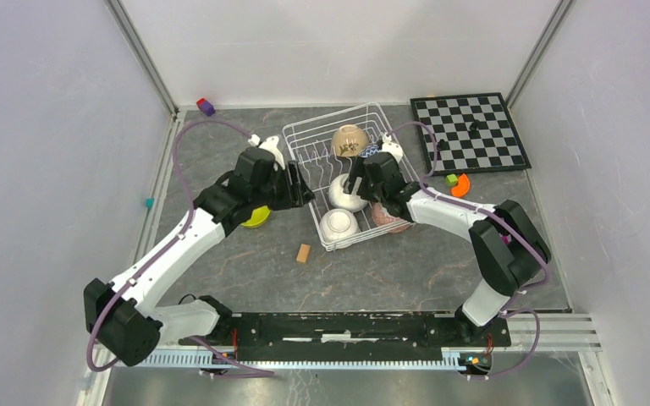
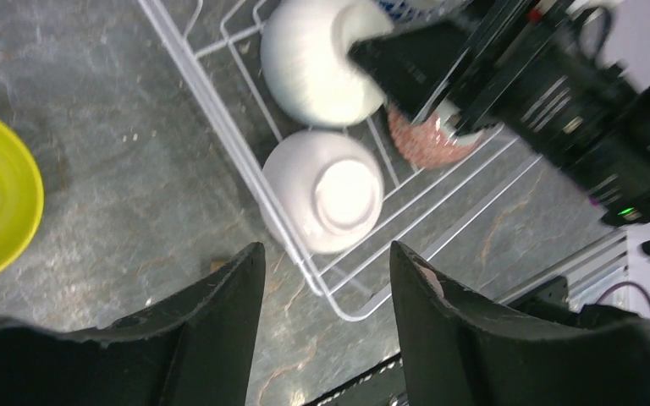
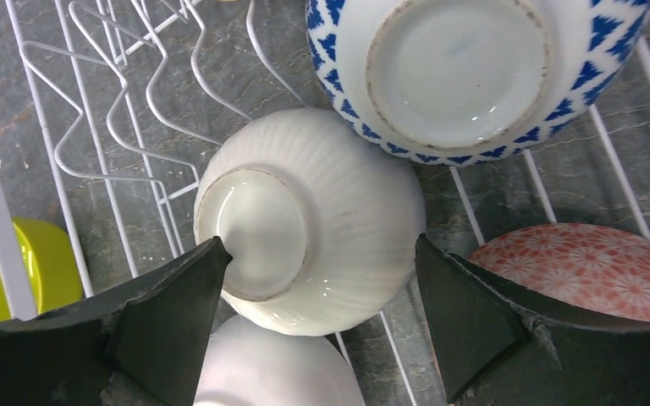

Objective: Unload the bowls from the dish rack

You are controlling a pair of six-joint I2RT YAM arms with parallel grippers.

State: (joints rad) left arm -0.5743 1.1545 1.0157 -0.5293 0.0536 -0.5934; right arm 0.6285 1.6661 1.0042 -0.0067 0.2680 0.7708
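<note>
You're looking at a robot test cell in a lab, not a kitchen. Plain pale panels [image 1: 51,127] wall in the grey worktop [image 1: 389,271]. The left arm [image 1: 178,245] and right arm [image 1: 457,216] are bolted to a rail [image 1: 347,326] at its near edge. A chessboard [image 1: 482,148] lies right of the dish rack [image 1: 315,150].

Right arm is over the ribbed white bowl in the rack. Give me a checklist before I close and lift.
1. Right gripper jaws open: ok.
2. Jaws straddle the ribbed white bowl, one on each side: ok.
3. Room around that bowl: not ok. The blue bowl and the other white bowl crowd it.
4. Left gripper open and empty: ok.
5. Left gripper clear of the lift path: cannot tell.
6. Green bowl out of the rack, on the table: ok.
</note>
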